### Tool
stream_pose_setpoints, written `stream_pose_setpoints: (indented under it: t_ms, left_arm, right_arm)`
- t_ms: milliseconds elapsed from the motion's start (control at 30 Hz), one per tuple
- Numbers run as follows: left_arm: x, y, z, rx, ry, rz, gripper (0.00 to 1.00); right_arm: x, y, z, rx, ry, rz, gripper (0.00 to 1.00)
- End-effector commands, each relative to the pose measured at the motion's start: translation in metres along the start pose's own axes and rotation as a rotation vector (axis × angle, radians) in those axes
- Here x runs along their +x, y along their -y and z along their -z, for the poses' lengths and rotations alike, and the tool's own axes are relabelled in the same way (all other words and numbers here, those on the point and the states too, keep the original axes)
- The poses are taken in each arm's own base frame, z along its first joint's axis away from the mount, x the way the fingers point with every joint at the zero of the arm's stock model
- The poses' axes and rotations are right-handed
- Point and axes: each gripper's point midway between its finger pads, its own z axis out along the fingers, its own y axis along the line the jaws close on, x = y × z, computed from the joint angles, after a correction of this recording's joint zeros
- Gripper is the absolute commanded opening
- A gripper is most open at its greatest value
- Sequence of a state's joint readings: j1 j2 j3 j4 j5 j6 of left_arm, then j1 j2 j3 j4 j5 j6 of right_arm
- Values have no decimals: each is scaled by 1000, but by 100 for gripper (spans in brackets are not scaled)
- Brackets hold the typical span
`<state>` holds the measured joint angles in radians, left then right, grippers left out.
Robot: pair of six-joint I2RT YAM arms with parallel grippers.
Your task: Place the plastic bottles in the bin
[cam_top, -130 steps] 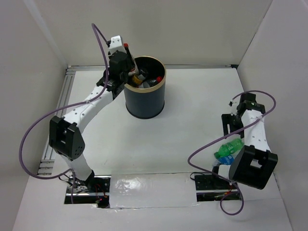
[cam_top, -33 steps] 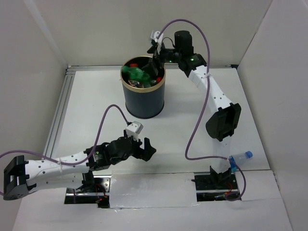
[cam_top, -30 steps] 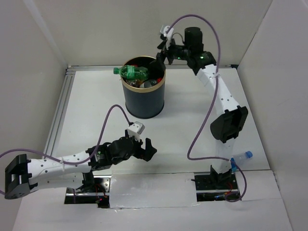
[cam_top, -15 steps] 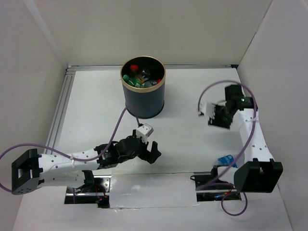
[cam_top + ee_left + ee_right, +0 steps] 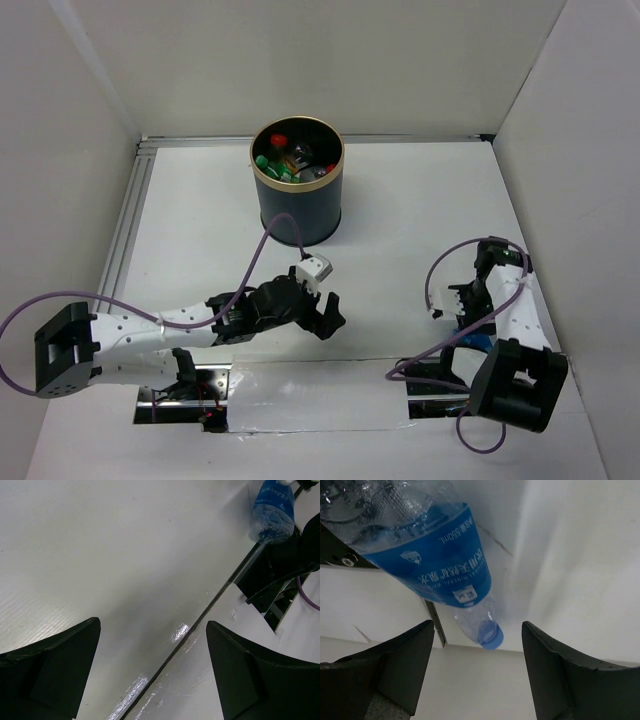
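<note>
The dark bin (image 5: 296,212) with a tan rim stands at the back centre and holds several plastic bottles, among them a green one (image 5: 266,163) and a red-capped one (image 5: 279,139). A clear bottle with a blue label (image 5: 478,340) lies at the front right, partly hidden under my right arm. In the right wrist view this bottle (image 5: 440,565) points its blue cap (image 5: 491,636) down between my fingers. My right gripper (image 5: 476,630) is open and not touching it. My left gripper (image 5: 330,314) is open and holds nothing, low over the table at the front centre. The blue-labelled bottle (image 5: 272,510) lies far to the right of it.
White walls enclose the table on three sides. A metal rail (image 5: 125,235) runs along the left edge. The arm bases and a taped strip (image 5: 310,385) lie along the near edge, with purple cables looping over the table.
My right arm let a green bottle drop into the bin, then swung back down to the front right over the blue-labelled bottle. My left arm reached further right.
</note>
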<state>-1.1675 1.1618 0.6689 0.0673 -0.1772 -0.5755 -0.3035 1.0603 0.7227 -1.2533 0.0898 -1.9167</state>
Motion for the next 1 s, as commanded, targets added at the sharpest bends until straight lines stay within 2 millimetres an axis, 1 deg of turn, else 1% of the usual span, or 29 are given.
stream_pose_setpoints:
  t_ms: [0, 33, 67, 100, 133, 167, 200, 233, 267, 333, 433, 467, 600, 667, 700, 767, 833, 867, 900, 933, 967]
  left_arm:
    - [-23, 13, 5, 37, 53, 10, 100]
    - [-19, 11, 5, 33, 45, 19, 100]
    - [-19, 9, 6, 24, 48, 19, 100]
    - [-20, 10, 7, 24, 48, 30, 100]
    - [-19, 7, 8, 14, 54, 39, 100]
    - [-19, 7, 10, 14, 54, 40, 100]
    - [-15, 5, 9, 9, 46, 38, 100]
    - [-19, 5, 11, 6, 60, 51, 100]
    - [-13, 5, 11, 8, 48, 45, 100]
    - [-15, 6, 13, 12, 55, 57, 100]
    - [-15, 6, 13, 12, 55, 57, 100]
    - [-15, 6, 13, 12, 55, 57, 100]
    - [-15, 5, 11, -1, 51, 56, 100]
    - [-13, 4, 10, -5, 43, 54, 100]
    - [-13, 4, 10, -5, 43, 54, 100]
    - [-13, 4, 10, -5, 43, 63, 100]
    - [-14, 3, 9, -13, 48, 63, 100]
    - [-14, 3, 9, -13, 48, 63, 100]
    - [-14, 3, 9, -13, 48, 63, 100]
    - [-14, 1, 9, -21, 52, 64, 100]
    - [-14, 1, 9, -21, 52, 64, 100]
  right_arm:
    - [11, 6, -13, -8, -43, 88, 78]
    - [12, 7, -21, -12, -41, 101, 78]
    - [17, 13, -22, 4, -48, 105, 78]
    - [15, 15, -24, -4, -35, 146, 78]
    - [15, 11, -24, -26, -24, 149, 78]
    - [11, 5, -27, -71, 9, 154, 78]
    - [11, 3, -27, -90, 19, 158, 78]
    - [10, 0, -29, -113, 31, 161, 78]
    - [10, 2, -31, -128, 39, 171, 78]
    - [11, -3, -35, -169, 51, 176, 78]
    - [6, -19, -50, -262, 90, 179, 77]
    - [2, -27, -55, -293, 106, 182, 77]
    - [3, -30, -69, -310, 92, 187, 72]
    - [2, -29, -69, -306, 100, 185, 54]
    - [-2, -30, -71, -308, 120, 174, 43]
    - [-2, -20, -70, -271, 128, 168, 22]
    - [-5, -6, -62, -223, 161, 158, 15]
    - [-7, 5, -55, -186, 184, 141, 12]
    - [-10, 38, -36, -79, 242, 113, 6]
    - [-16, 52, -24, -43, 297, 89, 1]
    - [-18, 71, -9, 17, 340, 29, 0]
